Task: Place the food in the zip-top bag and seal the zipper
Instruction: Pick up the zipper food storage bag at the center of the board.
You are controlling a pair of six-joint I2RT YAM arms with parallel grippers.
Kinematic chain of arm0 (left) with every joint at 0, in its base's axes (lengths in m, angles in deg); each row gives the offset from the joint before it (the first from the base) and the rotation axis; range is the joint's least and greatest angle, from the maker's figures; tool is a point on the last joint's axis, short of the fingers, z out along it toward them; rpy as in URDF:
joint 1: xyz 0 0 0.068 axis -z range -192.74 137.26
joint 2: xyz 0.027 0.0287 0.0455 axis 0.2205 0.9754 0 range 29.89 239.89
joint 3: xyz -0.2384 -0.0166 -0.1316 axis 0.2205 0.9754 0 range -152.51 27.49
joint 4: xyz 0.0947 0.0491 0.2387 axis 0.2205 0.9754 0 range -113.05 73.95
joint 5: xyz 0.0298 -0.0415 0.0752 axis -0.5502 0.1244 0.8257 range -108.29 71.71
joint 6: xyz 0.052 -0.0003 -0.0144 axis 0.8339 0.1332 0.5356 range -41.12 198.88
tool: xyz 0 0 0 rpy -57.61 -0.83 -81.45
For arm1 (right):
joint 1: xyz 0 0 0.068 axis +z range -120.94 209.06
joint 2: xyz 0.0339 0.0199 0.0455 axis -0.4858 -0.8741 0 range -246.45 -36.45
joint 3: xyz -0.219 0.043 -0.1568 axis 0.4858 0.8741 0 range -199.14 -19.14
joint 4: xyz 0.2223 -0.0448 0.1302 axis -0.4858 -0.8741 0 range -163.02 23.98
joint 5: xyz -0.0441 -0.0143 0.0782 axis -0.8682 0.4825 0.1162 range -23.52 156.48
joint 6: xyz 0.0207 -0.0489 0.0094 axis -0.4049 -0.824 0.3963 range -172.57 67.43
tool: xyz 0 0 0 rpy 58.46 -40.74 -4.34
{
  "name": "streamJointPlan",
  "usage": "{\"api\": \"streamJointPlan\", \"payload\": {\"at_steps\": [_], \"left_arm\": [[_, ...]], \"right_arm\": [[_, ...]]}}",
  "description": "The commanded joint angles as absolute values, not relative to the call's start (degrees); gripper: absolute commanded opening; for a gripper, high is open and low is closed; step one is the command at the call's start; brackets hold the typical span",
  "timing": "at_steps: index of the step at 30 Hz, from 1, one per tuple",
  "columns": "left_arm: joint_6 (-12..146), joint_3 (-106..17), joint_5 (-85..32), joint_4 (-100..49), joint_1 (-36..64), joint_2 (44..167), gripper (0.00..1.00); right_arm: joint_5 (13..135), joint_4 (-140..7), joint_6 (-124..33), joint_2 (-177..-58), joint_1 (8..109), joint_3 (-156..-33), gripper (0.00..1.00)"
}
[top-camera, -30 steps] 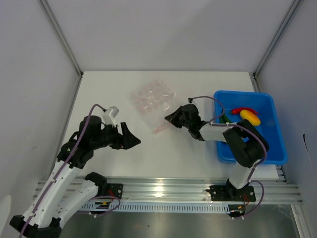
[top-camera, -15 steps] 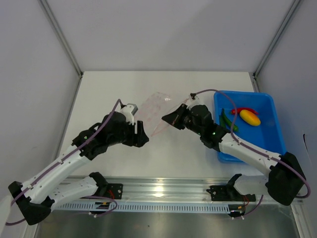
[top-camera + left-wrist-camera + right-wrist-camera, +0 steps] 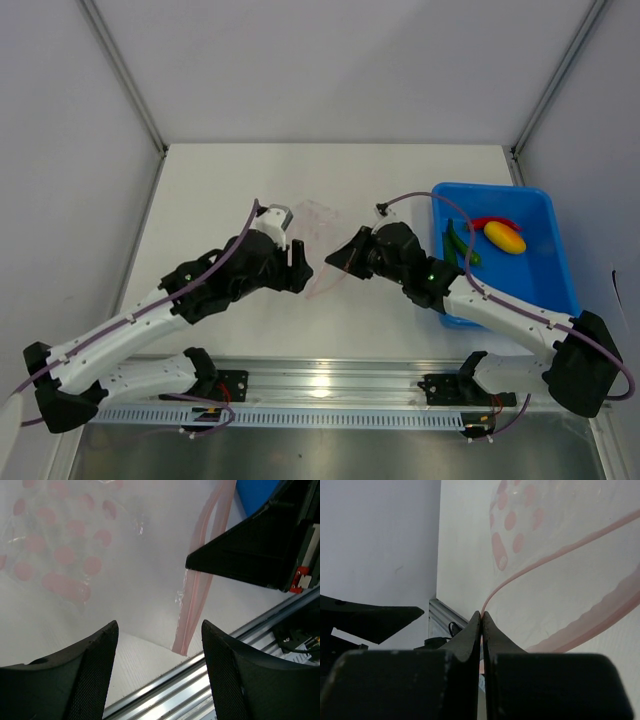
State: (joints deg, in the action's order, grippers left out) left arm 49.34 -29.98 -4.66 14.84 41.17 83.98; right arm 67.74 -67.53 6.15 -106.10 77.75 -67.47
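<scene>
The right arm's jaws are pinched shut on the zipper (image 3: 192, 600), holding the mouth edge of the zip-top bag (image 3: 75, 555) raised above the bench (image 3: 220, 190); the left arm's jaws stand wide just beside the free lip. They should close on that one layer only, then part the mouth gently; the food (image 3: 504, 237) lies in the blue bin (image 3: 540, 280).

**No legible writing in view**

No word, brand or number can be read in any view. Any marking on the black plates (image 3: 206, 411) on the rail (image 3: 330, 385) is too small to make out. The zip-top bag (image 3: 65, 555) carries only pink dots.
</scene>
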Motion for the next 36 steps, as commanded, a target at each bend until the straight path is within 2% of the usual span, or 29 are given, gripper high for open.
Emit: {"api": "streamJointPlan", "payload": {"at_steps": [1, 31, 33, 34, 36], "left_arm": [[49.18, -32.54, -1.07, 12.47, 42.28, 85.87, 0.7], [49.97, -29.2, 5.79, 6.75, 46.5, 95.81, 0.69], [49.7, -29.28, 6.76, 7.01, 46.5, 96.16, 0.65], [49.7, -29.46, 7.46, 7.19, 46.5, 96.42, 0.55], [49.62, -30.16, 7.9, 7.45, 46.5, 96.86, 0.46]], "right_arm": [[66.48, -67.77, 8.59, -105.45, 78.63, -67.92, 0.0], [60.42, -74.01, 19.5, -103.95, 81.62, -73.28, 0.0], [60.24, -74.8, 19.15, -103.86, 81.89, -73.63, 0.0], [60.33, -75.07, 18.97, -104.04, 81.89, -73.8, 0.02], [60.85, -74.98, 18.27, -104.21, 81.97, -73.89, 0.07]]}}
